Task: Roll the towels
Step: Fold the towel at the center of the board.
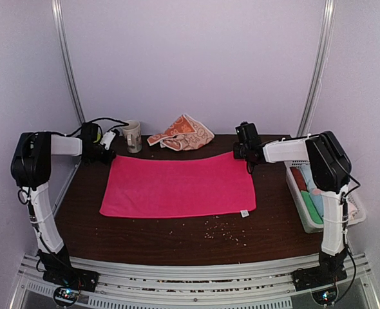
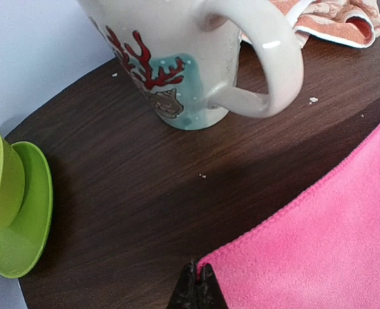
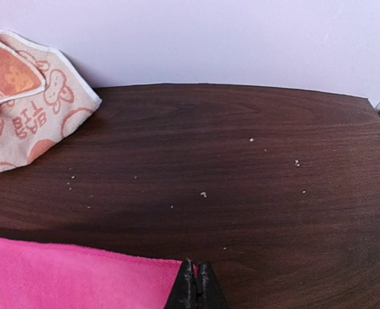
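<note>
A small white tag [image 1: 244,213] is showing at the near right corner of the pink towel [image 1: 177,183], which is lying flat mid-table. The bin [image 1: 311,225] on the right is holding cloth rolls [image 1: 309,190]. The left gripper [image 2: 196,286] and the right gripper [image 3: 196,283] are pinching the towel's far corners. The mug [image 1: 133,136] and the bunny towel [image 1: 183,133] are sitting at the back; the bunny towel's lettering is showing.

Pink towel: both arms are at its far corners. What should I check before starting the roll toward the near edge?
1. Left gripper shut on the pink towel at its far-left corner: ok.
2. Right gripper shut on the far-right corner: ok.
3. Towel spread flat, no folds: ok.
4. Mug apart from the towel: ok, though close to the left corner.
5. Bunny-print towel off the pink one: ok.
6. Roll path free of crumbs: not ok, they lie by the near edge.
</note>
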